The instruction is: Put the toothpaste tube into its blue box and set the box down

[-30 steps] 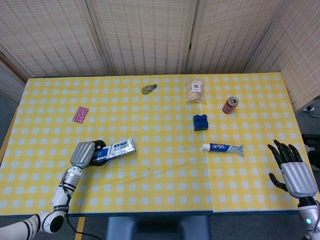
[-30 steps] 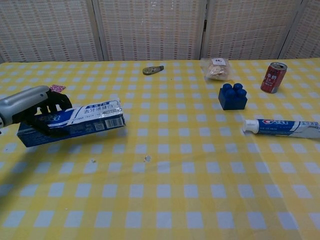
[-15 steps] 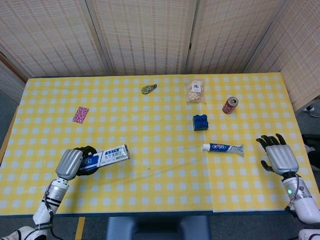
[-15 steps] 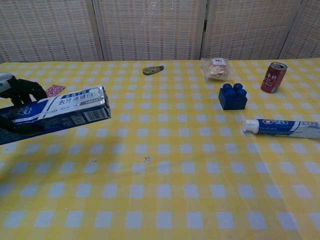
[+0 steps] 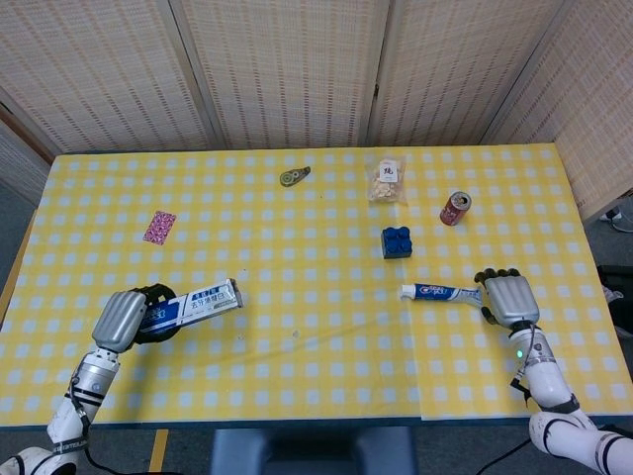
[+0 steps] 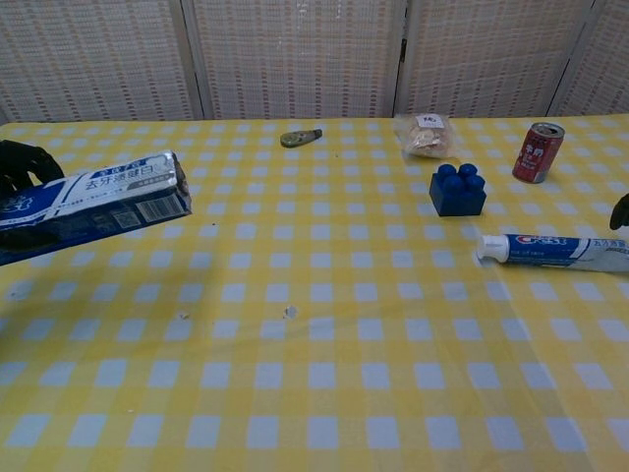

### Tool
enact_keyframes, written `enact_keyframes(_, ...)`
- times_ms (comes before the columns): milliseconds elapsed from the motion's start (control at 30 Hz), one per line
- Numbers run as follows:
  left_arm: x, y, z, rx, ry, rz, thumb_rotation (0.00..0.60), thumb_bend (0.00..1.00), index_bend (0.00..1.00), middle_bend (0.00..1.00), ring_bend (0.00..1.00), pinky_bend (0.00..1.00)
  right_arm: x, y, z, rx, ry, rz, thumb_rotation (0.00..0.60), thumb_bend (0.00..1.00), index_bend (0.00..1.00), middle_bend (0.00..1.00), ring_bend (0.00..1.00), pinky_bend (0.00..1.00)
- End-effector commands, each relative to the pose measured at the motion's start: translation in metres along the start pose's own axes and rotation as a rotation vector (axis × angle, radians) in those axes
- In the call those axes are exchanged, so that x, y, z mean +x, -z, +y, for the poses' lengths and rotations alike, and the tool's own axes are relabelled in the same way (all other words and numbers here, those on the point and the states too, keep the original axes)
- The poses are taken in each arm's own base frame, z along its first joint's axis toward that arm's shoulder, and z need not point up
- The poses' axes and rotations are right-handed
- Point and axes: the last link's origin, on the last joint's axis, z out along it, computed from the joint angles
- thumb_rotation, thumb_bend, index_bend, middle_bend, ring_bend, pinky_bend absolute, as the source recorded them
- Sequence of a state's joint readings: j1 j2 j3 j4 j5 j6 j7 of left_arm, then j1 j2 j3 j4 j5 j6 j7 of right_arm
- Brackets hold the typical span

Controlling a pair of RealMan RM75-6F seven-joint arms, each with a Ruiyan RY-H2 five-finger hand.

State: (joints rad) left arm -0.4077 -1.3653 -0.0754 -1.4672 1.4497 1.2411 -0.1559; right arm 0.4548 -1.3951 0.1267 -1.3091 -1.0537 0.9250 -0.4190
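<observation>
My left hand grips the blue toothpaste box by its near end and holds it lifted off the yellow checked table, at the front left. In the chest view the box juts in from the left edge, with dark fingers behind it. The white and blue toothpaste tube lies flat at the right, cap pointing left. My right hand sits at the tube's tail end with its fingers apart and holds nothing. The chest view shows the tube and one dark fingertip at the right edge.
Beyond the tube stand a blue toy block and a red can. A snack bag and a small green-grey object lie near the far edge. A pink packet lies at the left.
My left hand has raised the box and drawn it left and toward me. My right hand has moved in from the table's right edge to the tube's tail end. The tube has not moved.
</observation>
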Motion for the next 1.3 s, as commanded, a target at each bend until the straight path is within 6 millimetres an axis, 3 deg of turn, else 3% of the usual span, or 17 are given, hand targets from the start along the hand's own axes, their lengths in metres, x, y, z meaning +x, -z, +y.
enact_keyframes(33,0.002,-0.001,-0.002,0.002,0.002,0.003,0.600,0.37,0.56,0.64,0.53,0.58,-0.003,-0.004,-0.004,-0.004,0.004,0.000,0.600,0.38,0.33,0.29,0.28,0.24)
enact_keyframes(500,0.008,0.001,-0.007,-0.002,0.004,0.022,0.600,0.37,0.54,0.64,0.52,0.58,-0.013,-0.019,-0.024,0.018,-0.010,-0.043,0.600,0.38,0.38,0.33,0.33,0.30)
enact_keyframes(667,0.009,0.002,-0.008,-0.004,0.005,0.022,0.600,0.37,0.54,0.64,0.51,0.58,-0.012,-0.021,-0.028,0.012,-0.013,0.003,0.600,0.38,0.54,0.45,0.45,0.48)
enact_keyframes(767,0.009,0.001,-0.008,-0.002,0.007,0.023,0.600,0.37,0.54,0.64,0.51,0.58,-0.011,-0.022,-0.028,0.002,0.001,0.038,0.600,0.38,0.63,0.54,0.55,0.70)
enact_keyframes(1033,0.010,0.000,-0.009,-0.001,0.010,0.035,0.600,0.37,0.53,0.64,0.51,0.58,-0.003,-0.023,-0.025,0.021,-0.008,0.113,0.600,0.38,0.66,0.60,0.72,0.96)
enact_keyframes(1300,0.010,0.003,-0.007,0.001,0.000,0.041,0.600,0.37,0.53,0.64,0.51,0.58,0.016,-0.014,-0.025,0.132,-0.165,0.179,0.600,0.38,0.66,0.60,0.76,1.00)
